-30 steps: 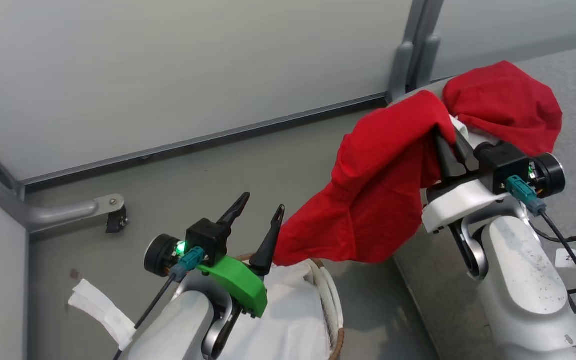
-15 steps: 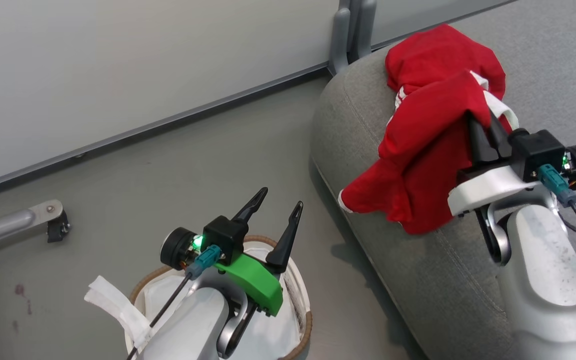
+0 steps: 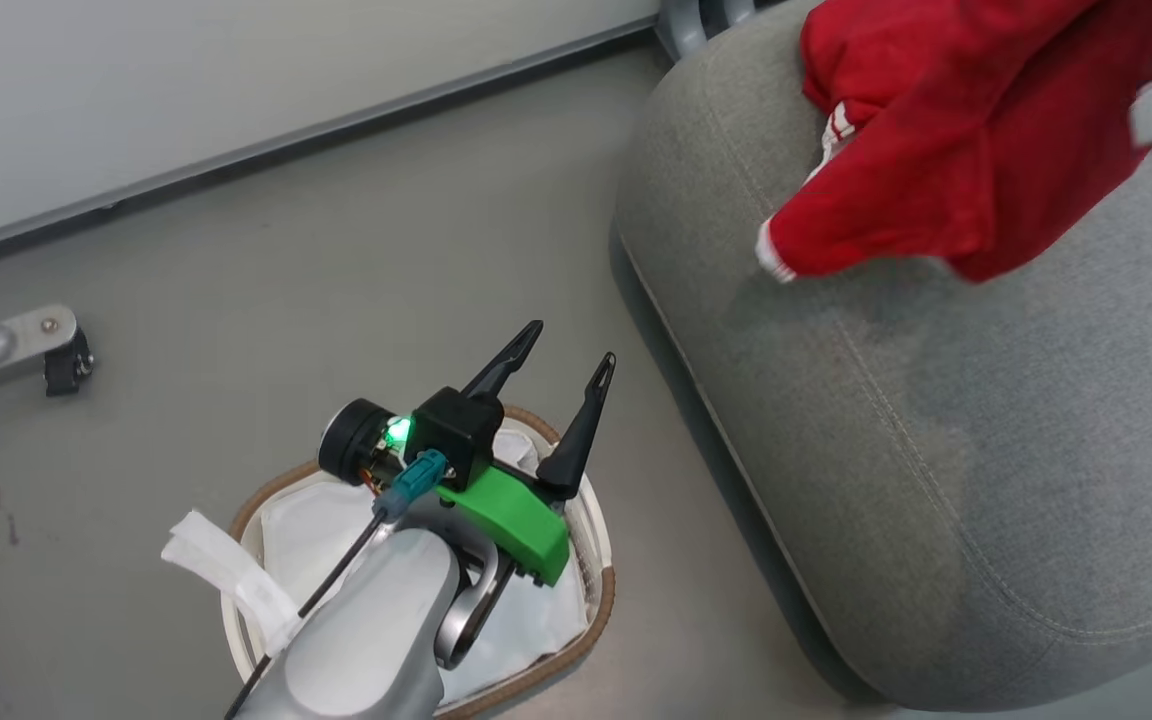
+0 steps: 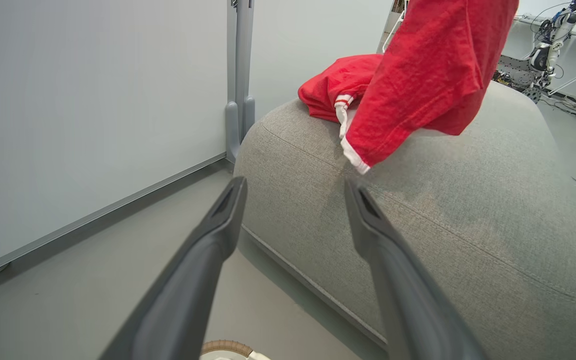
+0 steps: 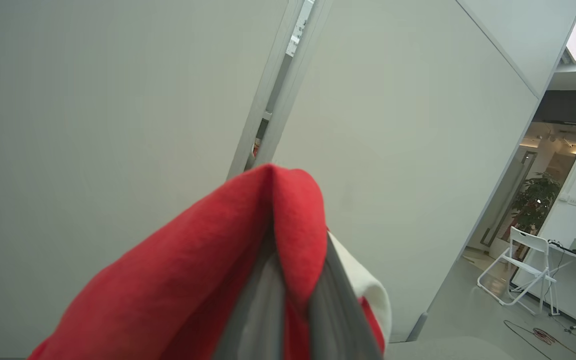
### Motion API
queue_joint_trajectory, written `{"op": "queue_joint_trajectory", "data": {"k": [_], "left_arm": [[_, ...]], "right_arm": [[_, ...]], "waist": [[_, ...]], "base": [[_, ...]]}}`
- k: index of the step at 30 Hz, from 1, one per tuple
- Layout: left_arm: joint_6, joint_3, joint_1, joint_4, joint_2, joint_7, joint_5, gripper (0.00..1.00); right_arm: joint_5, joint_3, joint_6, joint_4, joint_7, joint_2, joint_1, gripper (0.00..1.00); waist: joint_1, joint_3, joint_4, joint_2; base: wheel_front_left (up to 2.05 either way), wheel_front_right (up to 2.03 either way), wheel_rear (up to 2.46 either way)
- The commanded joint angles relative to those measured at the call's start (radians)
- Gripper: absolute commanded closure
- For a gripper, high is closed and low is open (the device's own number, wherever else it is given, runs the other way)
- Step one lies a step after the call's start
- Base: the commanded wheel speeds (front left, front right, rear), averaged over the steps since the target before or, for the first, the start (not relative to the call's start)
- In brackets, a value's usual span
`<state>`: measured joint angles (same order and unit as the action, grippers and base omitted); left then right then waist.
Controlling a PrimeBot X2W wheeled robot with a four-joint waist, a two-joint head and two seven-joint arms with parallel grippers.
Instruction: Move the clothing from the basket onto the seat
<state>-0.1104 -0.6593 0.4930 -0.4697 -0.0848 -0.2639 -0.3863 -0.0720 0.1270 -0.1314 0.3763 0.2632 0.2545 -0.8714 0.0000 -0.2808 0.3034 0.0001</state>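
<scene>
The clothing (image 3: 946, 140) hangs long-axis down-left over the seat (image 3: 936, 450) at the frame's upper right, clenched in your right tool (image 5: 295, 280), far from the released left tool (image 3: 572, 342) above the basket (image 3: 608, 598); the left wrist view separates a lying garment from the hanging one, which the head view merges.

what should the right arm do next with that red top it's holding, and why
Probably lower it a little and open the jaws. The right gripper is shut on the red garment, which hangs over the seat beside the other red garment lying there.
</scene>
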Motion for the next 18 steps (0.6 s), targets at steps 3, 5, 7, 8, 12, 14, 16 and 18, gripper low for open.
{"op": "queue_joint_trajectory", "data": {"k": [3,5,7,8,12,14,16,18], "left_arm": [[-0.005,-0.004,0.042,0.019,-0.020,-0.001,0.017,0.00],[-0.005,-0.007,0.060,0.030,-0.028,0.000,0.030,0.00],[-0.001,-0.008,0.079,0.041,-0.034,0.001,0.040,0.00],[0.001,-0.009,0.086,0.045,-0.038,0.004,0.044,0.00],[0.006,-0.015,0.111,0.065,-0.049,0.012,0.059,0.00],[0.007,-0.019,0.122,0.074,-0.051,0.015,0.064,0.00],[0.011,-0.023,0.129,0.084,-0.054,0.021,0.066,0.00],[0.013,-0.025,0.133,0.094,-0.059,0.026,0.068,0.00]], "right_arm": [[-0.004,0.037,0.001,0.050,0.002,0.067,-0.126,1.00],[-0.014,0.065,0.001,0.082,0.001,0.101,-0.182,1.00],[-0.023,0.091,0.001,0.113,0.001,0.135,-0.235,1.00],[-0.027,0.101,0.001,0.130,0.001,0.145,-0.251,1.00],[-0.044,0.140,0.001,0.211,0.001,0.167,-0.283,1.00],[-0.053,0.161,0.001,0.240,0.002,0.167,-0.263,1.00],[-0.061,0.182,0.001,0.269,0.002,0.154,-0.228,1.00],[-0.075,0.196,0.001,0.296,0.002,0.138,-0.193,1.00]], "waist": [[0.0000,-0.111,-0.051,-0.0001],[0.0000,-0.147,-0.061,-0.0001],[0.0000,-0.184,-0.070,-0.0001],[0.0000,-0.200,-0.074,-0.0001],[0.0000,-0.258,-0.086,-0.0001],[0.0000,-0.279,-0.090,-0.0001],[0.0000,-0.297,-0.092,-0.0001],[0.0000,-0.311,-0.091,-0.0001]], "base": [[0.00,0.00,0.00],[0.00,0.00,0.00],[0.00,0.00,0.00],[0.00,0.00,0.00],[0.00,0.00,0.00],[0.00,0.00,0.00],[0.00,0.00,0.00],[0.00,0.00,0.00]]}}
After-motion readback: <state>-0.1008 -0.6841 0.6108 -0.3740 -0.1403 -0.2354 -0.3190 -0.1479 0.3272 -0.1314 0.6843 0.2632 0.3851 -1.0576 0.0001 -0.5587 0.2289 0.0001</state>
